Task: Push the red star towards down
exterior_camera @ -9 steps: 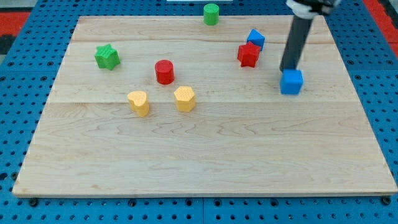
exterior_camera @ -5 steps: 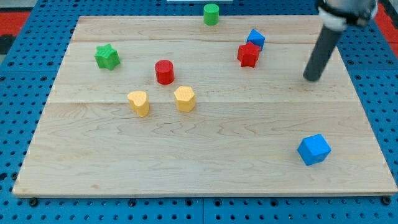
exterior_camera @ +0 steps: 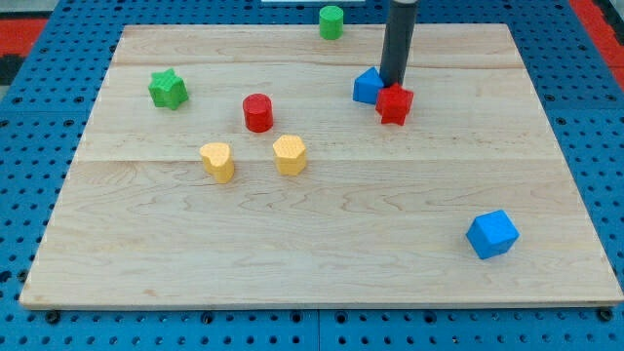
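Note:
The red star [exterior_camera: 394, 104] lies right of the board's middle, in the upper half. My tip [exterior_camera: 392, 84] stands right at the star's top edge, touching or nearly touching it. A small blue block [exterior_camera: 368, 86] sits just left of my tip, against the star's upper left. The rod rises straight to the view's top edge.
A red cylinder [exterior_camera: 257, 112] is left of the star. Two yellow blocks [exterior_camera: 217, 161] [exterior_camera: 290, 154] lie below it. A green star [exterior_camera: 168, 89] is at the left, a green cylinder [exterior_camera: 331, 21] at the top edge, a blue cube [exterior_camera: 491, 234] at the lower right.
My tip moved from the board's right side to just above the red star. The small blue block shifted left and down; the red star shifted slightly down. The blue cube stayed at the lower right.

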Tool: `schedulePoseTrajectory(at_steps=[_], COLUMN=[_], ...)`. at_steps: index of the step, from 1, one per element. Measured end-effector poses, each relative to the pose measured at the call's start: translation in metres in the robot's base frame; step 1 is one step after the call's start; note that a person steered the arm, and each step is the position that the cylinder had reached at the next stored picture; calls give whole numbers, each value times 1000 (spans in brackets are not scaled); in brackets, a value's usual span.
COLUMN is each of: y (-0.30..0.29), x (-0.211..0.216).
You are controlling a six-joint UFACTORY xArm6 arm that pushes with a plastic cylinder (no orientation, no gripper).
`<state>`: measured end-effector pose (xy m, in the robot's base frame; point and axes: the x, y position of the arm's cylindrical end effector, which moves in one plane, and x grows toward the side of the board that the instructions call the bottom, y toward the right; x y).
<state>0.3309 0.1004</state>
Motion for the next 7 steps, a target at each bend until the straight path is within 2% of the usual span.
schedulePoseTrajectory(at_steps=[1,2,3,4,5,7], y=[-2,14,13,-11,7,18], x=[27,93,74,106,149,157])
